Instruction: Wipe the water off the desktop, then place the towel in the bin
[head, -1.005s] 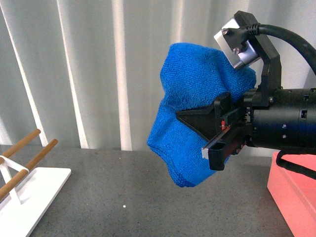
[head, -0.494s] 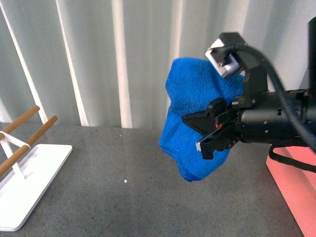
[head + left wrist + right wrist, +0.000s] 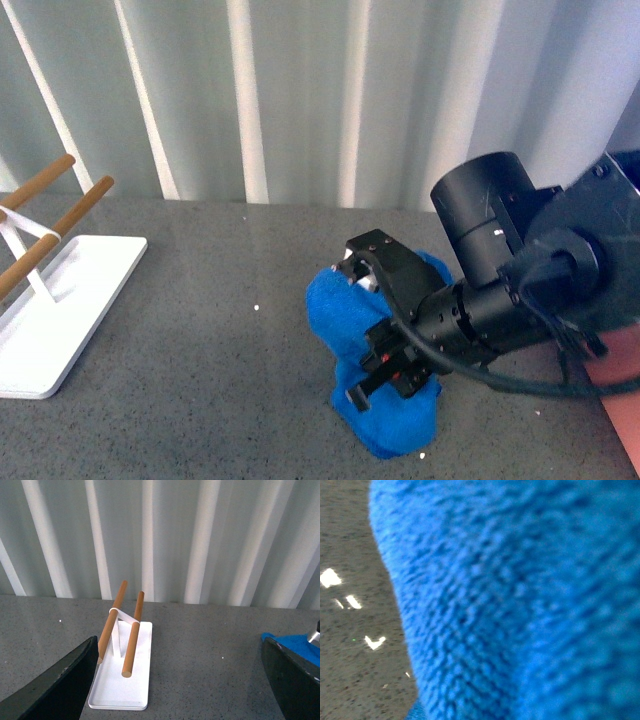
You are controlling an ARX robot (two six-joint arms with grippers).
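Note:
The blue towel [image 3: 338, 312] lies bunched on the grey desktop [image 3: 200, 340], right of centre. My right gripper [image 3: 372, 378] is shut on it and points down and to the left, pressing it onto the surface. Towel [image 3: 520, 600] fills the right wrist view, with a strip of desktop [image 3: 355, 670] beside it. Small bright glints [image 3: 374, 641] show there; I cannot tell whether they are water. A sliver of the pink bin [image 3: 622, 410] shows at the right edge behind the arm. My left gripper [image 3: 179, 680] hangs open above bare desktop, with a corner of the towel [image 3: 295, 642] by one finger.
A white rack [image 3: 60, 310] with two wooden rods [image 3: 40, 250] stands at the left; the left wrist view shows the rack [image 3: 122, 680] close ahead. A pleated white curtain [image 3: 300, 90] closes off the back of the desktop.
My right arm has dropped from mid-air to the desktop, carrying the towel down. The towel hung free before and now rests on the surface.

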